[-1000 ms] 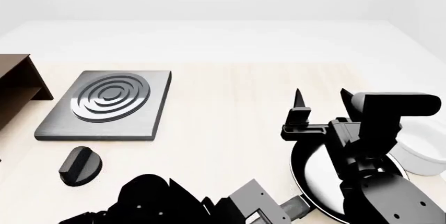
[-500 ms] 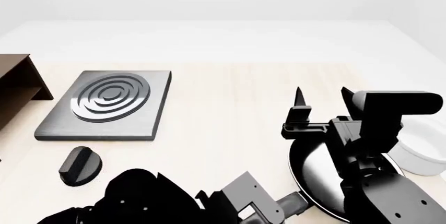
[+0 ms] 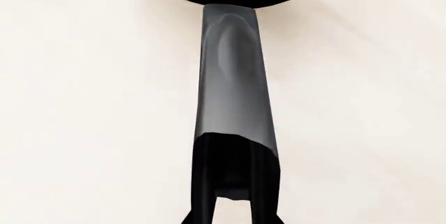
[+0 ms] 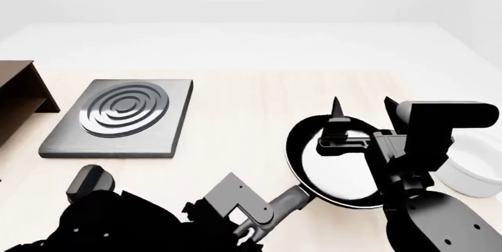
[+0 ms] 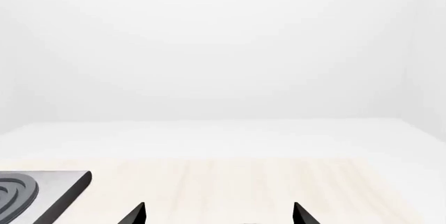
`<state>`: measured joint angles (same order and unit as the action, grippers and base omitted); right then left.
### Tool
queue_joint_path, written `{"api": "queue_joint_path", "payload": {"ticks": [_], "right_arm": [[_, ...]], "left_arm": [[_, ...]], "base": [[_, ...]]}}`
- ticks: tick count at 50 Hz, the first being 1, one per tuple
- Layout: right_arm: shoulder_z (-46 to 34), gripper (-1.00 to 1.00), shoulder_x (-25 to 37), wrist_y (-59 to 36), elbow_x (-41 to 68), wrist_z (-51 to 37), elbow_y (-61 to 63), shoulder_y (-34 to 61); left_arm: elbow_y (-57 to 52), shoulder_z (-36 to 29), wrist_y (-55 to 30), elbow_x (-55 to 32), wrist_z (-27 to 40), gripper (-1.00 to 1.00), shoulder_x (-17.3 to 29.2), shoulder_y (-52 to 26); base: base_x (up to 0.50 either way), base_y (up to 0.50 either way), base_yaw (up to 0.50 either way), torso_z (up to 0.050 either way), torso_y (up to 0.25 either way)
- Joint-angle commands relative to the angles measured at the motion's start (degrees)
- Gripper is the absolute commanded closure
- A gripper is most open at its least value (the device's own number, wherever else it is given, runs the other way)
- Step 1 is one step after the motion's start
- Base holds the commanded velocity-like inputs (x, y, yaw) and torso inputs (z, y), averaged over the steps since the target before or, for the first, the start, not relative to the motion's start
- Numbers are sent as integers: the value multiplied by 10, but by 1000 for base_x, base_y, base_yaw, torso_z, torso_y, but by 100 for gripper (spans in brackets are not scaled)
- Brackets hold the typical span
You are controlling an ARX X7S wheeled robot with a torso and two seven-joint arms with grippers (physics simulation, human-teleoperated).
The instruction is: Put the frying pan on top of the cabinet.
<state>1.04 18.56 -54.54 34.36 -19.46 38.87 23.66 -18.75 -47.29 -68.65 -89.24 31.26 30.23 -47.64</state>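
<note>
At the far left edge of the table stands the cabinet, dark brown, only partly in view, with nothing on the part of its flat top that shows. Just to its right lies the square grey hotplate, and nearer the front edge a small black knob.

Low at the front, the left gripper is clamped on the end of the frying pan's handle; the left wrist view looks straight along that handle to the pan's rim. The frying pan itself sits right of the table's middle, well apart from the cabinet. Whether it is lifted clear of the table I cannot tell.

Over the pan's far side hangs the right gripper, fingers spread wide, holding nothing. The white bowl sits at the right edge.

So the grasp looks done; the carry across past the hotplate and the setting down on the cabinet top are left.
</note>
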Motion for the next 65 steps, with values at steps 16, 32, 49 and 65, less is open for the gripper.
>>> {"api": "queue_joint_path", "payload": {"ticks": [16,32,49,65], "right_arm": [[-7,-100,3,7,3,-4,-8,4],[-8,-100,5,5,10,-7,-5,6],[-16,-100,7,6,13,-9,-7,11],[-17,-100,10,1,20,-15,-6,20]], "left_arm": [[62,173,128,0,-1,100,131,-12],[187,195,83,-32,67,100,134,-173],[428,136,-70,-47,181,100,103,-470],[598,63,-43,104,103,100,131,-584]], "base": [[0,0,0,0,2],[0,0,0,1,3],[0,0,0,0,2],[0,0,0,1,2]]}}
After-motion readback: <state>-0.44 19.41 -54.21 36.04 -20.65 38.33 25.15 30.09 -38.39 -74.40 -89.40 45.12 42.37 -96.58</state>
